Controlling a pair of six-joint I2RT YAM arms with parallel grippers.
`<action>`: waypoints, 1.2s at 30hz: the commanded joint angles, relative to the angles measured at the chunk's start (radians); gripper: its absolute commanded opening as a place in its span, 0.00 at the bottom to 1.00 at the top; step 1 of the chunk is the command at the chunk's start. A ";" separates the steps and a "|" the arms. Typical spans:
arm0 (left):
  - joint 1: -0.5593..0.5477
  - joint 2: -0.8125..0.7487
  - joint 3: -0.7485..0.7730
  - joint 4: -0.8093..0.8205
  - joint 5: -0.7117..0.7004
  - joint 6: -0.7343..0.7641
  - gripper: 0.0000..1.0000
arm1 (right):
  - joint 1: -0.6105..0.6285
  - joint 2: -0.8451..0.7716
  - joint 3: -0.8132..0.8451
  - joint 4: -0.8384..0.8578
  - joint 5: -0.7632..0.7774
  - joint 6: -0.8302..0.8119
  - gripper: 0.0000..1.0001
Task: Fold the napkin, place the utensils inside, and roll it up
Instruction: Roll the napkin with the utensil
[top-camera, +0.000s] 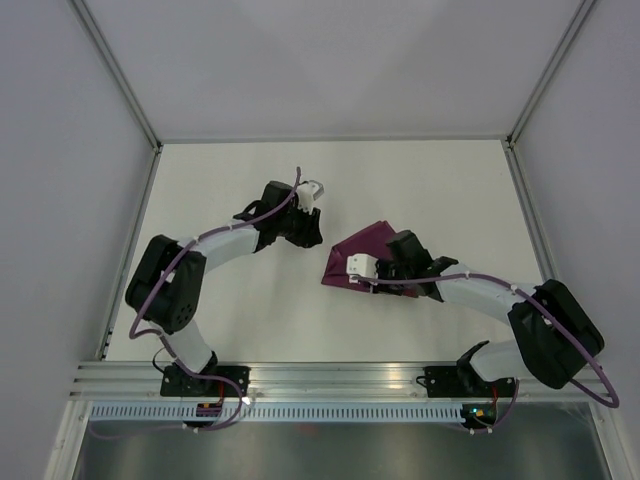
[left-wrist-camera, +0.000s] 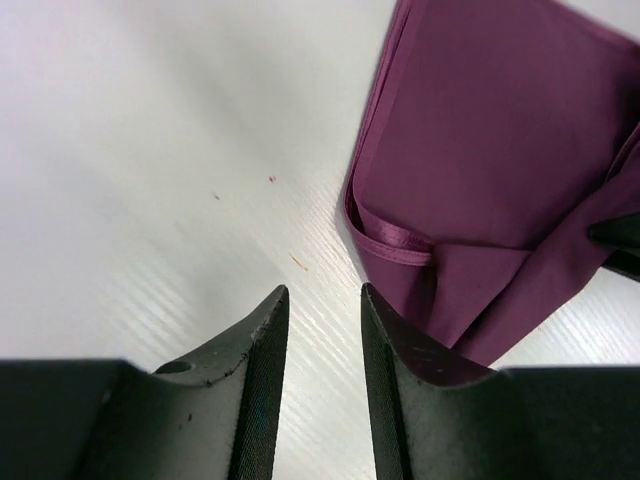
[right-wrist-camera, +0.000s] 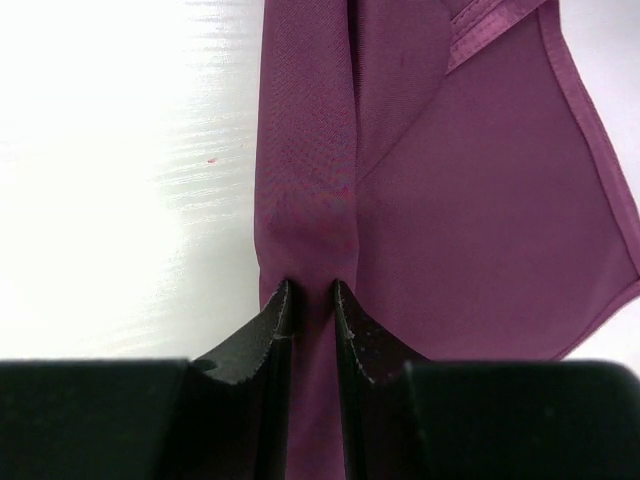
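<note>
r fingers pinch napkin fold — l fingers apart, empty, prob. beside it

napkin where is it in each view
Top external: napkin centre-right, under the right tool.
Left wrist: upper right, beyond the open left tool.
Right wrist: centre and right, a ridge pinched in the tool.
Shared landmark: white table.

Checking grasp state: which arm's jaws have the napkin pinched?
The right gripper: a napkin fold is clamped between its jaws. The left gripper has open jaws over bare table beside the cloth.
</note>
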 joint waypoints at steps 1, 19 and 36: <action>0.012 -0.133 -0.059 0.206 -0.116 -0.052 0.40 | -0.044 0.070 0.027 -0.166 -0.104 -0.021 0.00; -0.362 -0.410 -0.527 0.848 -0.413 0.587 0.49 | -0.247 0.377 0.294 -0.387 -0.323 -0.112 0.00; -0.601 -0.040 -0.466 0.915 -0.424 0.888 0.55 | -0.294 0.454 0.357 -0.453 -0.348 -0.135 0.00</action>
